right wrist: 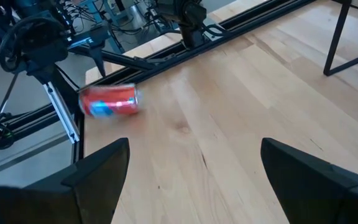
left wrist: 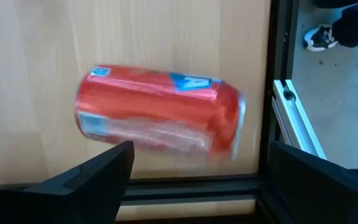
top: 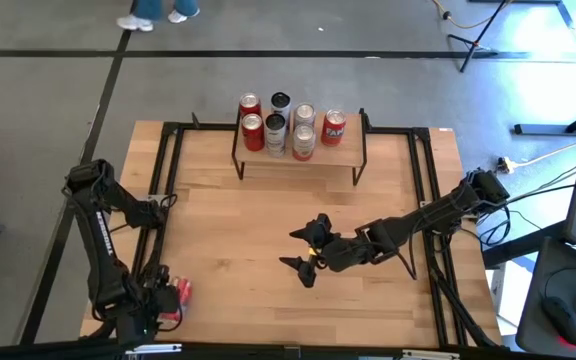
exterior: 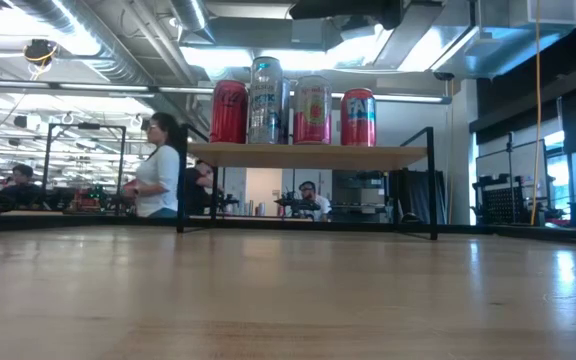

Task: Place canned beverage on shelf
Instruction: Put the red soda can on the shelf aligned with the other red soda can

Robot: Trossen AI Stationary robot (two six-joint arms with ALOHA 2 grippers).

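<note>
I read this as the pick-up step: the red aluminium drink can with a blue-and-white label (left wrist: 160, 115) lies on its side on the light-wood tabletop (top: 268, 230), close to the black frame rail (left wrist: 278, 74) at the table's near left corner, and it is not gripped by anything. My left gripper (left wrist: 194, 180) hangs over it with both dark fingers (left wrist: 92, 180) spread wide; in the left wrist view the can sits just ahead of the fingertips and roughly spans the gap between them, touching neither. My right gripper (top: 306, 252) waits mid-table with its fingers apart too, holding nothing, the can well beyond its tips toward the far rail in the right wrist view. The low light-wood shelf on thin black legs (top: 343, 157) stands at the far edge of the table, already carrying a cluster of upright cans (top: 286, 125), red and silver, spread across most of its top, so only a little room looks free to me. Next I would bring the left fingers down so they straddle the can's round body, close firmly, then lift and turn it upright before the long carry to the shelf. Lying flat, it may roll away from the fingers toward the rail.
</note>
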